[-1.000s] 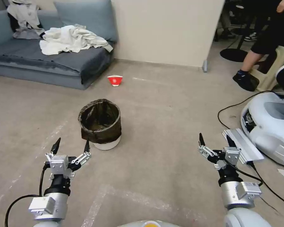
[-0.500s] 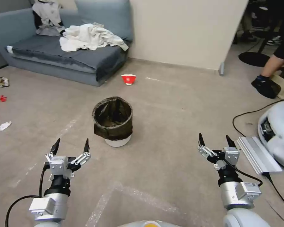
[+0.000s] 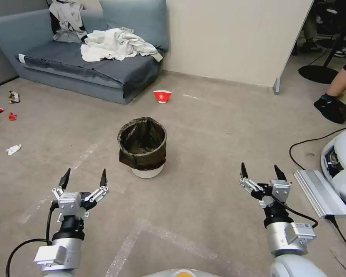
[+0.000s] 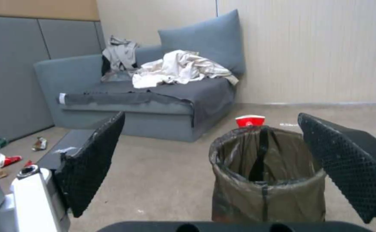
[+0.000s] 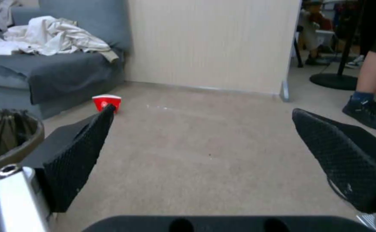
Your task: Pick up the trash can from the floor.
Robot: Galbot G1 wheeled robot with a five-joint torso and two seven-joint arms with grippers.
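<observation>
- The trash can (image 3: 142, 148) stands upright on the floor (image 3: 203, 154), ahead of the robot and a little to the left of its midline, with its dark bag folded over the rim and the white base showing below.
- The left gripper (image 3: 83, 180) hangs low in front of the robot, fingers (image 3: 103, 179) spread wide and holding nothing; the can lies ahead of it and off to its right, well apart from the fingertips.
- In the left wrist view the trash can (image 4: 267, 175) sits toward the right finger (image 4: 344, 167) rather than centred in the gap, so I judge that arm would need to shift right as well as forward.
- The right gripper (image 3: 259, 172) also hangs open and empty, fingers wide; the can lies ahead and far to its left, and in its wrist view the rim (image 5: 12, 135) is at the very edge.
- The left arm looks the nearer of the 2.
- The can's axis is vertical and its mouth faces up, so a rim grasp from above seems the likely approach.
- A red-and-white paper bowl (image 3: 162, 95) sits beyond the can, near the sofa (image 3: 84, 73).
</observation>
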